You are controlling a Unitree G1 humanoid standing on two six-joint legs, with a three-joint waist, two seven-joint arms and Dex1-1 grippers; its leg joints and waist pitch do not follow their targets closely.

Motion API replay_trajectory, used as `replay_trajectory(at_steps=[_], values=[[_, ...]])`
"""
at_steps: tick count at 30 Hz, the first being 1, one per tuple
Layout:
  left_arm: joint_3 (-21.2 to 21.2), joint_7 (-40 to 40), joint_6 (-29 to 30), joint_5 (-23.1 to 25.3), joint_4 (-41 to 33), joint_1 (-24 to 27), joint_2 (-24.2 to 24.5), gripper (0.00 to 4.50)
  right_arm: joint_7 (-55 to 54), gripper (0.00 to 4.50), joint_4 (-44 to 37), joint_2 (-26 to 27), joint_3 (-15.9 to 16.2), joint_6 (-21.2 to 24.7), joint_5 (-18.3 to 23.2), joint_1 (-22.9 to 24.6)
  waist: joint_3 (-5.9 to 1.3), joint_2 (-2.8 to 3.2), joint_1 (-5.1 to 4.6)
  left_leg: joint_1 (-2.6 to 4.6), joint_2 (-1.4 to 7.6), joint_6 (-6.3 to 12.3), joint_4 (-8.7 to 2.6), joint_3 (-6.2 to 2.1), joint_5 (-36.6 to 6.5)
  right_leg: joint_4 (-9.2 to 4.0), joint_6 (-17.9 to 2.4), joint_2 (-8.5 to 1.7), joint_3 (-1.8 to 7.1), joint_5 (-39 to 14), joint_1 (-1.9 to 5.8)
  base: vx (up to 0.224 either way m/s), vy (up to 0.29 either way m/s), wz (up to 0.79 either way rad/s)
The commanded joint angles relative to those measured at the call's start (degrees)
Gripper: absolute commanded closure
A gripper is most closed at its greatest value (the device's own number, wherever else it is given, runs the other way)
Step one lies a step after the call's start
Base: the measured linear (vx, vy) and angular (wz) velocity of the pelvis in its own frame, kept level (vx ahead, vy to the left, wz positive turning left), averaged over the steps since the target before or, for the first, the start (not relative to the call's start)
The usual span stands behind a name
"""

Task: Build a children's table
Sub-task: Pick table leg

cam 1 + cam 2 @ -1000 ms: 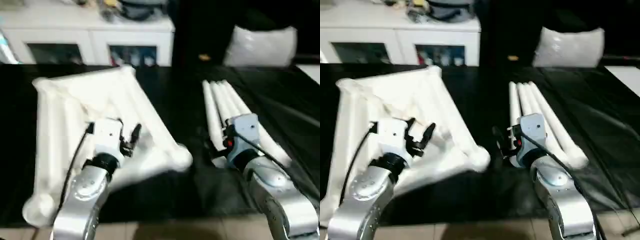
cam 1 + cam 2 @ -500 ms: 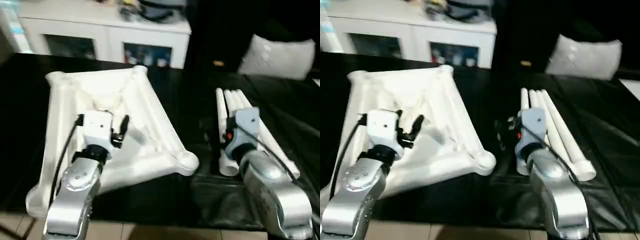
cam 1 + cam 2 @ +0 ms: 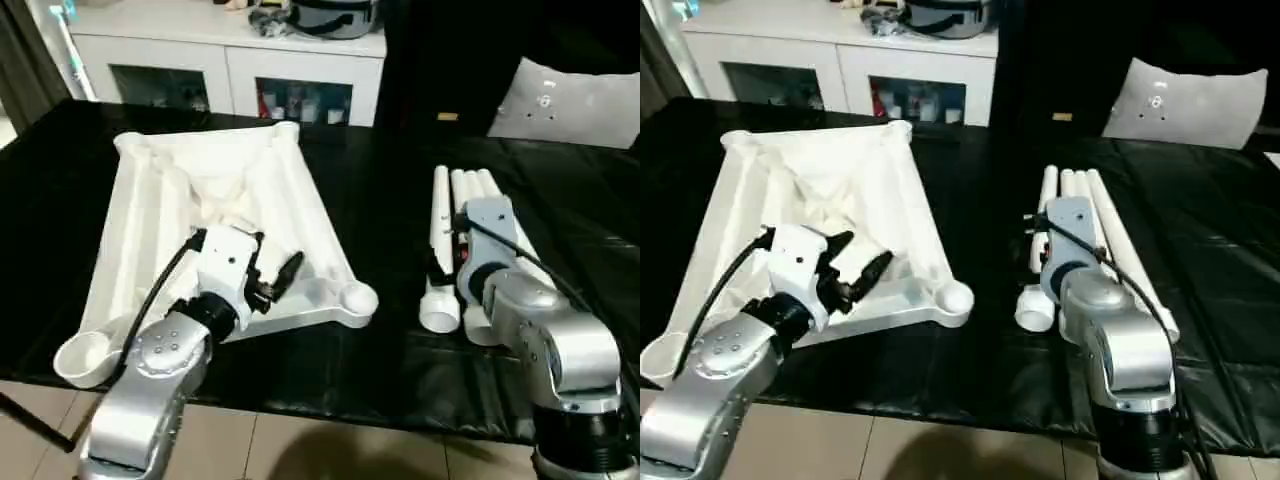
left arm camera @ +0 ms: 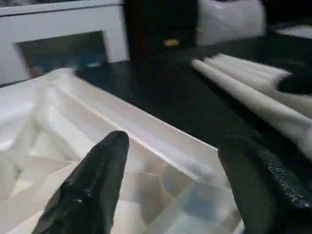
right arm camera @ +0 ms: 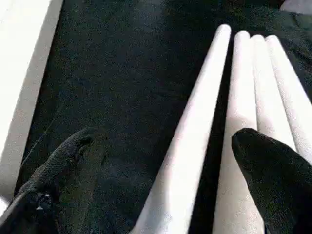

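- Since a second ago the whole head-camera picture is seen to have shifted, a sign of camera movement; the table top and legs are found in the same places on the counter, and both arms are still held over them.
- White plastic table top [image 3: 215, 215] is laid upside down on the robot's left part of the black counter [image 3: 380, 190], its ribbed underside turned upward.
- Round corner sockets are seen at its corners, one [image 3: 357, 297] at the near corner towards the middle of the counter and one [image 3: 85, 355] at the near left edge.
- Four white tapered legs [image 3: 1080, 215] are laid side by side on the right part of the counter, the innermost slightly apart from the other three, their wider open ends turned towards the robot.
- Legs and table top are kept well apart, with bare black counter between them.
- Left gripper [image 3: 272, 272] is held just above the near part of the ribbed underside; its two black fingers [image 4: 92, 185] are spread apart and nothing is gripped between them.
- Right gripper [image 5: 165, 175] is held low over the near ends of the legs; its fingers [image 5: 275, 175] are spread apart, with the innermost leg [image 5: 195, 126] seen between them and not clamped.
- White cabinets with glass doors [image 3: 230, 70] are placed behind the counter.
- Grey-white panel with small holes [image 3: 575, 100] is propped at the far right.
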Motion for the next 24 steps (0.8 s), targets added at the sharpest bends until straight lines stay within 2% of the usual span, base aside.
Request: replay_trajectory(at_steps=[1, 2, 3, 4, 7, 8, 9, 16, 17, 20, 24], values=[[-1.29, -1.71, 1.06, -0.27, -1.66, -0.81, 0.77, 0.79, -0.27, 0.00, 1.98, -0.21, -0.78, 2.04, -1.04, -1.56, -2.76, 0.36, -0.08, 0.14, 4.63, 0.72, -3.40, -1.26, -2.63, -4.88, -4.24, -8.38, 4.64, 2.22, 2.44, 0.000, 0.000, 0.00], [-1.48, -2.09, 1.31, -0.43, -1.87, -0.80, 1.06, 0.68, -0.37, 0.00, 2.51, -0.18, -0.92, 2.31, -1.09, -1.93, -2.71, 0.37, -0.07, 0.04, 4.61, 0.74, -3.43, -1.17, -2.63, -4.96, -4.39, -8.47, 4.66, 2.16, 2.51, 0.000, 0.000, 0.00], [-2.06, -3.06, 1.81, -0.45, -2.35, -0.92, 1.83, 0.54, -0.52, 0.00, 4.13, -0.65, -0.73, 3.60, -1.25, -3.02, -2.77, 0.11, 0.03, 0.13, 4.64, 0.62, -3.39, -1.01, -2.54, -4.92, -4.64, -8.56, 4.71, 2.34, 2.55, 0.000, 0.000, 0.00], [-2.34, -3.47, 1.97, -0.26, -2.53, -1.01, 2.17, 0.44, -0.53, 0.00, 4.91, -1.06, -0.45, 4.29, -1.26, -3.51, -2.84, 0.29, 0.13, 0.06, 4.63, 0.50, -3.38, -1.00, -1.95, -4.68, -4.82, -8.57, 4.71, 3.08, 2.65, 0.000, 0.000, 0.00], [-3.52, -5.20, 3.54, -0.98, -3.62, -1.23, 3.57, 0.22, -1.20, 0.00, 7.74, -1.19, -0.99, 3.91, -1.31, -4.71, -2.70, -0.05, 0.28, 0.02, 4.54, 0.42, -3.39, -0.76, -2.26, -4.84, -4.64, -8.73, 4.76, 2.14, 2.63, 0.000, 0.000, 0.00], [-4.20, -5.94, 4.38, -1.59, -4.43, -1.22, 4.24, 0.22, -1.34, 0.00, 9.22, -0.87, -1.75, 3.66, -1.19, -5.34, -2.71, 0.00, 0.32, 0.00, 4.51, 0.43, -3.35, -0.72, -2.22, -4.90, -4.55, -8.74, 4.77, 1.90, 2.65, 0.000, 0.000, 0.00], [-4.38, -6.11, 4.60, -1.75, -4.66, -1.22, 4.43, 0.03, -1.39, 0.00, 9.69, -0.78, -1.98, 3.60, -1.17, -5.56, -2.67, -0.02, 0.25, 0.04, 4.48, 0.35, -3.33, -0.66, -2.40, -4.88, -4.62, -8.71, 4.80, 1.29, 2.55, 0.000, 0.000, 0.00], [-5.65, -7.44, 5.91, -1.84, -5.40, -1.07, 5.90, 0.03, -0.96, 0.00, 16.63, 0.07, -5.14, 1.88, 0.02, -8.99, -2.67, 0.01, 0.22, -0.08, 4.41, 0.08, -3.29, -0.45, -2.21, -5.05, -3.98, -8.45, 4.69, -0.11, 2.59, 0.000, 0.000, 0.00], [-5.65, -7.44, 5.91, -1.84, -5.40, -1.07, 5.90, 0.03, -0.96, 0.00, 16.63, 0.07, -5.14, 1.88, 0.02, -8.99, -2.74, 0.22, 0.24, -0.01, 4.44, 0.04, -3.23, -0.45, -2.31, -5.02, -4.09, -8.52, 4.70, -0.04, 2.54, 0.000, 0.000, 0.00], [-6.02, -7.57, 6.54, -2.10, -5.47, -1.31, 6.41, 0.03, 0.37, 0.00, 19.99, 0.90, -6.00, 1.26, 1.53, -10.13, -2.78, 0.15, 0.16, -0.07, 4.42, 0.20, -3.20, -0.39, -1.98, -4.91, -4.61, -8.44, 4.60, 1.40, 2.59, 0.000, 0.000, 0.00], [-6.36, -7.58, 7.02, -2.54, -5.88, -1.34, 6.65, 0.03, -0.06, 0.00, 23.78, 1.83, -6.25, 0.37, 1.11, -11.61, -2.90, 0.20, 0.23, -0.15, 4.51, 0.14, -3.14, -0.28, -1.24, -4.77, -5.46, -8.52, 4.61, 2.74, 2.66, 0.000, 0.000, 0.00]])
